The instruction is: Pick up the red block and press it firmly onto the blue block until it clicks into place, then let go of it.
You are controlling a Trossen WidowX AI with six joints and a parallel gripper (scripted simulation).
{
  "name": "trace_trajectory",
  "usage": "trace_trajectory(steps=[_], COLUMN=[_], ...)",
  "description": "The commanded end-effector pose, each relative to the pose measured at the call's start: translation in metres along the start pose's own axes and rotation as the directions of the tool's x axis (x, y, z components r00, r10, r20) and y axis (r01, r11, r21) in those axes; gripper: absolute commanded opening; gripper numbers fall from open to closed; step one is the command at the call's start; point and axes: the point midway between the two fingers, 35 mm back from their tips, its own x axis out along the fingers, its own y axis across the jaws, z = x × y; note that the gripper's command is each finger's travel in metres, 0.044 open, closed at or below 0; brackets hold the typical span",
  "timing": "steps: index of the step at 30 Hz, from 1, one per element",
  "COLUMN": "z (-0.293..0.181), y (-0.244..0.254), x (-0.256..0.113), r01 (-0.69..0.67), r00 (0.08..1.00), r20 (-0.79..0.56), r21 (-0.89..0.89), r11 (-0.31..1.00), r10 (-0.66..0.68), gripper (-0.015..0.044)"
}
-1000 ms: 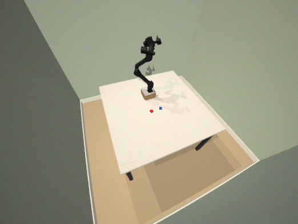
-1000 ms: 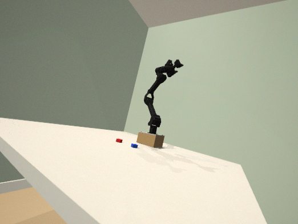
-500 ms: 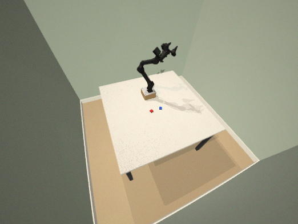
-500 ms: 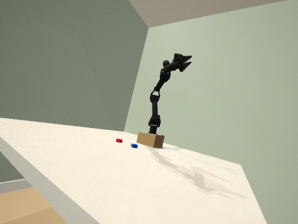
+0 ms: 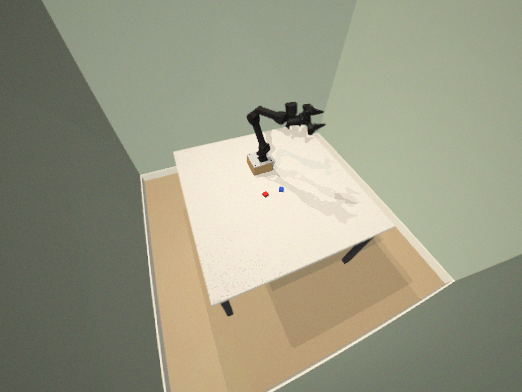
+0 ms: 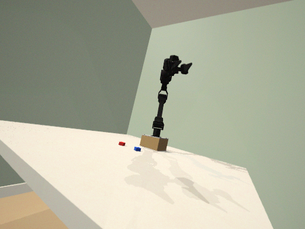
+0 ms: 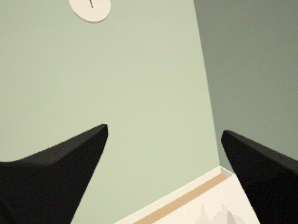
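Note:
A small red block [image 5: 265,194] [image 6: 121,144] lies on the white table in front of the arm's base. A small blue block [image 5: 281,189] [image 6: 137,149] lies a short way to its right, apart from it. My gripper [image 5: 324,118] [image 6: 186,62] [image 7: 164,132] is open and empty. It is raised high above the table, off to the right of the arm's base and well away from both blocks. Neither block shows in the wrist view, which looks toward the wall and a far corner of the table.
The arm stands on a wooden base block [image 5: 263,169] [image 6: 153,143] behind the two blocks. The white table [image 5: 235,245] [image 6: 73,175] has open edges all round, and green walls stand beyond it. Shadows of the arm fall across the table's right side.

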Motion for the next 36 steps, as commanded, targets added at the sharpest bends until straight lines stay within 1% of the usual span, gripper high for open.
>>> trace_trajectory(steps=[1,5,9,14,18,21,24,28,31,34,36], z=[-0.031,-0.067,-0.102,-0.145,-0.184,-0.216,-0.246,-0.283,-0.308,-0.328,-0.332], y=[-0.056,-0.115,-0.166,-0.218,-0.250,-0.266,-0.275,-0.275,-0.267,-0.254,-0.250], x=[-0.001,-0.015,-0.041,-0.086,-0.130,-0.166,-0.205,-0.256,-0.296,-0.329,-0.336], r01=[0.169,0.342,0.486,0.616,0.686,0.720,0.737,0.740,0.734,0.725,0.723], r00=[0.982,0.919,0.819,0.655,0.494,0.358,0.221,0.048,-0.072,-0.166,-0.184], r20=[-0.087,-0.193,-0.303,-0.440,-0.562,-0.657,-0.743,-0.839,-0.895,-0.931,-0.936], r21=[-0.007,-0.039,-0.087,-0.160,-0.217,-0.259,-0.297,-0.334,-0.346,-0.339,-0.336], r11=[0.986,0.939,0.870,0.771,0.694,0.644,0.607,0.583,0.584,0.599,0.603], r10=[-0.169,-0.343,-0.487,-0.615,-0.664,-0.664,-0.632,-0.541,-0.439,-0.326,-0.299], gripper=[0.0440,0.0440,0.0440,0.0440,0.0440,0.0440,0.0440,0.0440,0.0440,0.0440,0.0440])
